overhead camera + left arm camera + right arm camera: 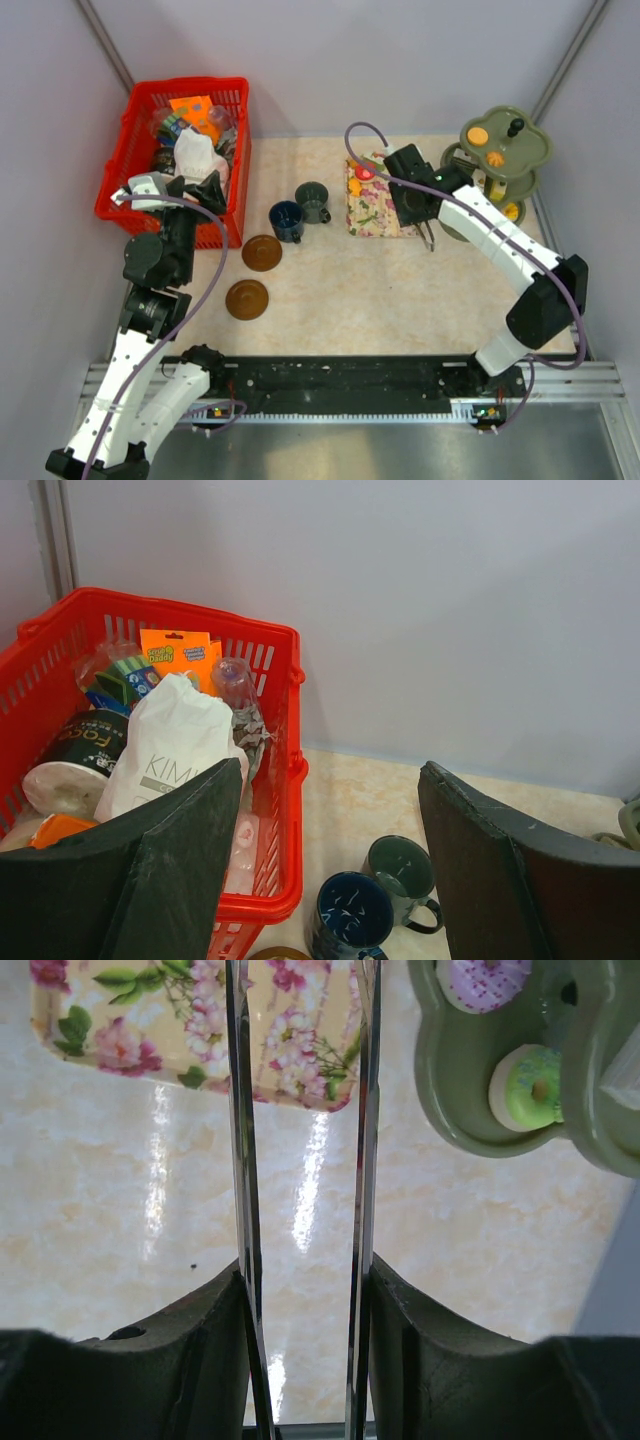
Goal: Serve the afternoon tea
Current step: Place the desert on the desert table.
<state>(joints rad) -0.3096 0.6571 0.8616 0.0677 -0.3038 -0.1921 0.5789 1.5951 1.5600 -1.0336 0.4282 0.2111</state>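
Right pincer [305,1280]: mine, clamped on thin metal tongs [243,1160] above the tabletop [120,1210], just short of a floral tray [140,1020]. Left pincer [330,855]: mine, spread wide and empty, at the red basket [285,780]. Brown saucer [247,299], second saucer [261,252]: left of centre, apart. Navy mug [287,221], green mug [312,201]: side by side beyond them. Green tiered stand [540,150]: far right, holding doughnuts [530,1085].

The overhead view looks steeply down on the whole desk [400,290], with the arm bases along its bottom edge. The left wrist view sits high and faces the back wall. It shares the red basket [285,770], navy mug [350,915] and green mug [402,872] with the overhead. The right wrist view looks down from close above the desk along the tongs [245,1160], sharing the floral tray [150,1020] and green stand [450,1110].
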